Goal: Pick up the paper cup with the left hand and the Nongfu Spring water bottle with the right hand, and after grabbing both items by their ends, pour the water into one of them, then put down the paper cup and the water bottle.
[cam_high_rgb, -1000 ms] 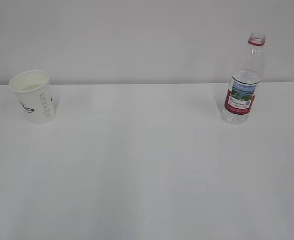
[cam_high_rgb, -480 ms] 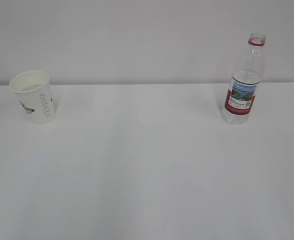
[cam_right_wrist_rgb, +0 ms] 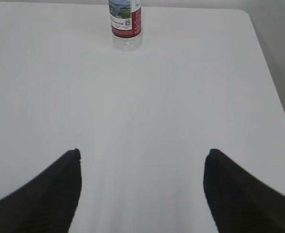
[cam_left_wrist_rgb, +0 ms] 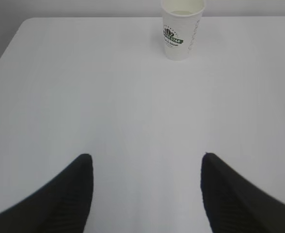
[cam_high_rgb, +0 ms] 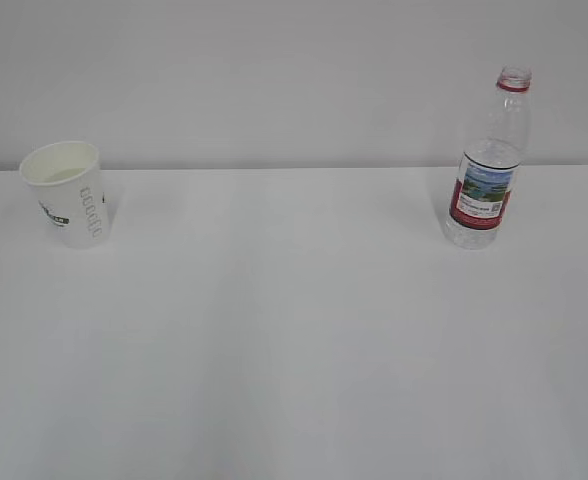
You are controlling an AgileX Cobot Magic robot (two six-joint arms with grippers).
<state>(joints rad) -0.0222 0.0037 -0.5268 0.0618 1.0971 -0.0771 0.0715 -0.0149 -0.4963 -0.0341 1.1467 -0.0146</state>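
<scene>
The white paper cup (cam_high_rgb: 67,193) stands upright at the far left of the table; the left wrist view shows the paper cup (cam_left_wrist_rgb: 182,30) far ahead, with a shallow pale pool of water (cam_left_wrist_rgb: 182,13) inside. My left gripper (cam_left_wrist_rgb: 146,156) is open and empty, well short of it. The Nongfu Spring water bottle (cam_high_rgb: 488,165) stands upright and uncapped at the far right; the right wrist view cuts off the top of the bottle (cam_right_wrist_rgb: 126,24). My right gripper (cam_right_wrist_rgb: 143,151) is open and empty, far back from it. Neither arm shows in the exterior view.
The white table (cam_high_rgb: 294,330) runs back to a plain grey wall. Its left edge (cam_left_wrist_rgb: 4,46) shows in the left wrist view and its right edge (cam_right_wrist_rgb: 268,68) in the right wrist view.
</scene>
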